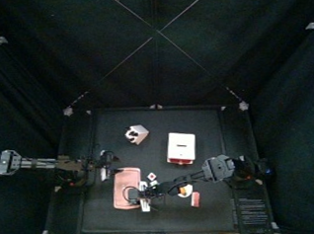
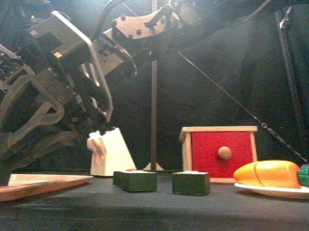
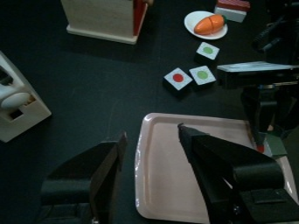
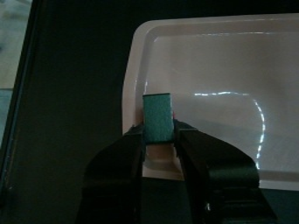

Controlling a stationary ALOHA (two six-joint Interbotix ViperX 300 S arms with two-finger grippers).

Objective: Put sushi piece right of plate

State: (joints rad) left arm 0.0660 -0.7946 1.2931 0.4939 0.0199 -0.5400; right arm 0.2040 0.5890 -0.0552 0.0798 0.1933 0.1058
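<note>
My right gripper pinches the sushi piece upright between closed fingers, hovering just inside the plate edge so I can set it beside it. My left gripper hangs open over the plate.

A white box with a red end sits mid-table. A small white block lies to its left. An orange piece rests on a white dish, near two dark green cubes.
</note>
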